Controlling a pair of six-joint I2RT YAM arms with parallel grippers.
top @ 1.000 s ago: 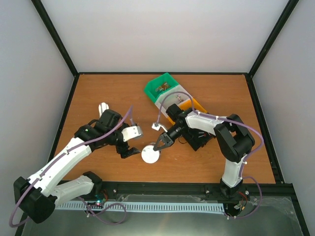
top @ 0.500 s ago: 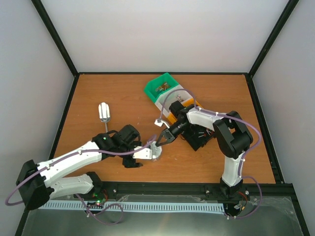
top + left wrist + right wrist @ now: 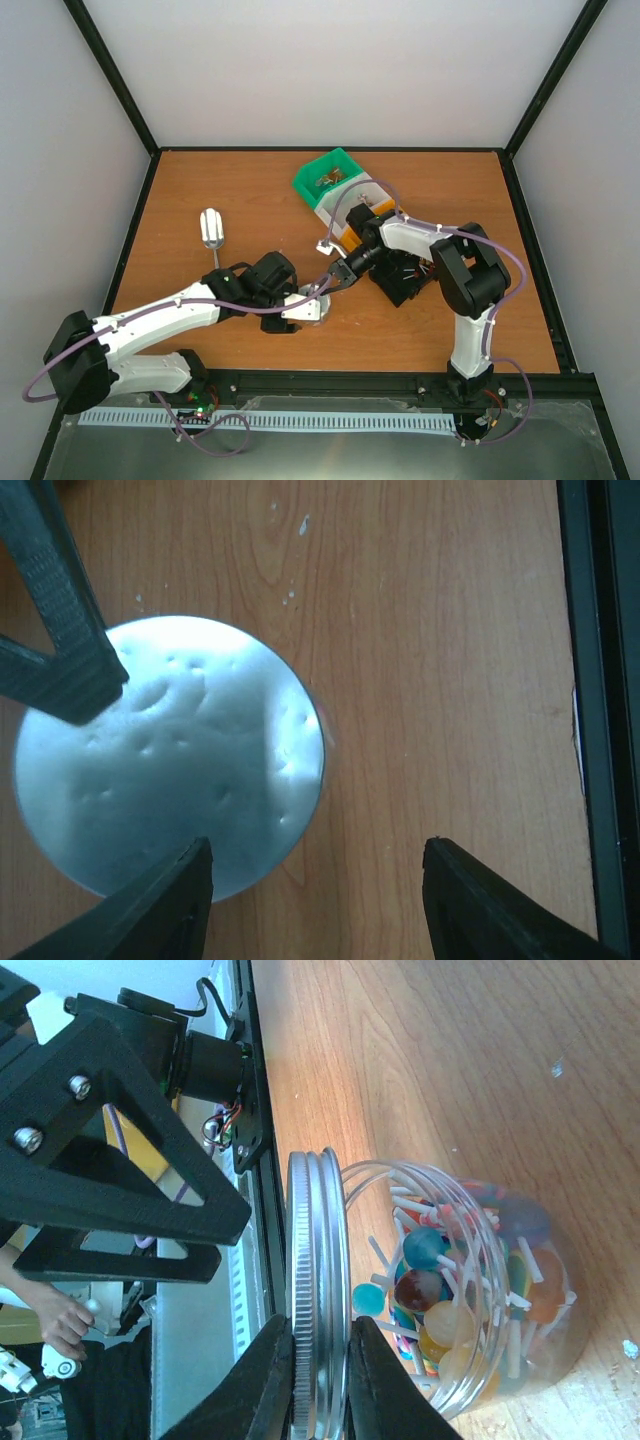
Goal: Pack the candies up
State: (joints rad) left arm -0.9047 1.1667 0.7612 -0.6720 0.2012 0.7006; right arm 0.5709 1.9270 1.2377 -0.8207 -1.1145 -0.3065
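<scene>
metal lid (image 3: pixel 318 1260) above open jar (image 3: pixel 530 1360) of candies (image 3: pixel 440 1260) clenched by right tool (image 3: pixel 320 1328); left tool (image 3: pixel 315 858) released alongside.

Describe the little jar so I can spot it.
On the wooden table, look towards the middle of the front edge. There stands a small clear round jar with a silver lid held above it, full of coloured candies on white sticks. The bins behind it are boxy and opaque.

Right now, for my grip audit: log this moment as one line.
right gripper: shut on lid rim | left gripper: open, over lid edge | candies: inside jar | jar: on table
</scene>
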